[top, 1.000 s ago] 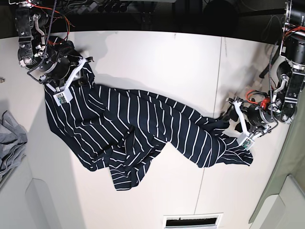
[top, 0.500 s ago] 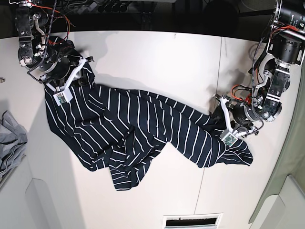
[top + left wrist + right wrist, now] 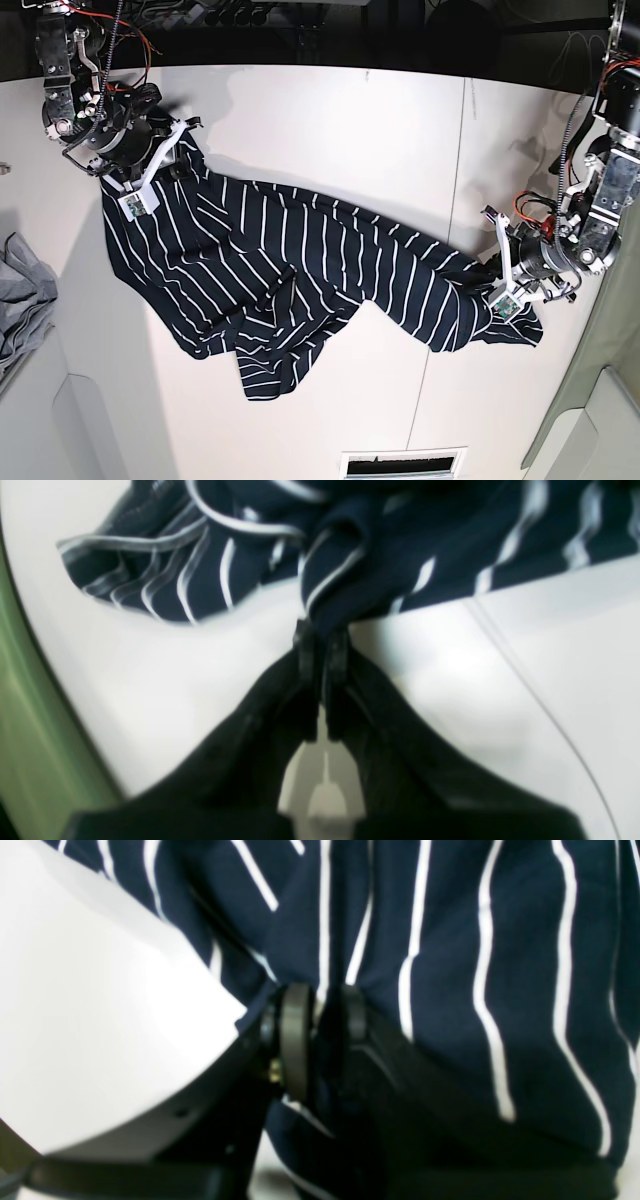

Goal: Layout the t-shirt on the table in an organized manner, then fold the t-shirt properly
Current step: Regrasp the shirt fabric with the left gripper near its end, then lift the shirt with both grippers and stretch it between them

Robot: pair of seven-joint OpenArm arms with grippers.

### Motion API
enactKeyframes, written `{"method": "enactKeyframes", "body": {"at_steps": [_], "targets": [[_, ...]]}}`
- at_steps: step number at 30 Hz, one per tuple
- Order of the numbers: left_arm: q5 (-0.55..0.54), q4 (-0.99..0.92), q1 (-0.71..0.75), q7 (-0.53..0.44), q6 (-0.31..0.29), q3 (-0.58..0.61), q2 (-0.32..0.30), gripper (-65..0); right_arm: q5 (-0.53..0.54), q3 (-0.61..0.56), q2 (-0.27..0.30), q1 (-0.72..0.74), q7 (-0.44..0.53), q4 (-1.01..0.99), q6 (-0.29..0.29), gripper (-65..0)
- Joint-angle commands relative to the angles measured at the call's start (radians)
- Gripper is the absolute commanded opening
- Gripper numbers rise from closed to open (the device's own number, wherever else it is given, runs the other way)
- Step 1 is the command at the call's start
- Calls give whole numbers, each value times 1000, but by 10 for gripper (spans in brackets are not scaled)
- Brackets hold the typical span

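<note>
T-shirt (image 3: 300, 270) stretched between both clamping jaws (wrinkled).

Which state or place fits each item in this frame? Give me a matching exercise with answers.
Things:
1. left gripper
2. right gripper
3. t-shirt
4. grey garment

States:
A. crumpled at the table edge, untouched
B. stretched between both arms, still rumpled
C. shut on a bunched fold
D. clamped on flat striped cloth

Pairs: 1-C, 2-D, 3-B, 4-A

the t-shirt (image 3: 300, 270) is coloured dark navy and crossed by thin white stripes; the table (image 3: 330, 130) is white, a grey garment (image 3: 20, 300) at left.
</note>
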Motion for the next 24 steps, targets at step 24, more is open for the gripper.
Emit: {"method": "enactKeyframes", "body": {"at_steps": [24], "targets": [[-500, 422, 354, 310, -247, -10, -404, -650, 8, 67, 45, 8, -3, 68, -4, -329]]}}
